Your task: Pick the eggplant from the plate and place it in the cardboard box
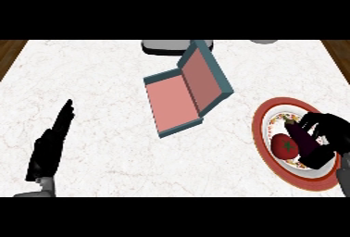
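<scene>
A dark purple eggplant (pixel 301 137) lies on the red-rimmed plate (pixel 264 121) at the right, beside a red tomato (pixel 284 145). My right hand (pixel 328 134) is over the plate with its fingers curled round the eggplant, hiding part of it. The box (pixel 186 89) lies open in the middle of the counter, pink inside with teal walls, its lid tilted up to the right. My left hand (pixel 49 147) rests at the lower left with straight fingers, holding nothing.
A grey and dark object (pixel 167 46) sits at the counter's far edge behind the box. Another pale object (pixel 263 41) shows at the top right edge. The marble counter (pixel 103 83) has wooden strips at both far corners.
</scene>
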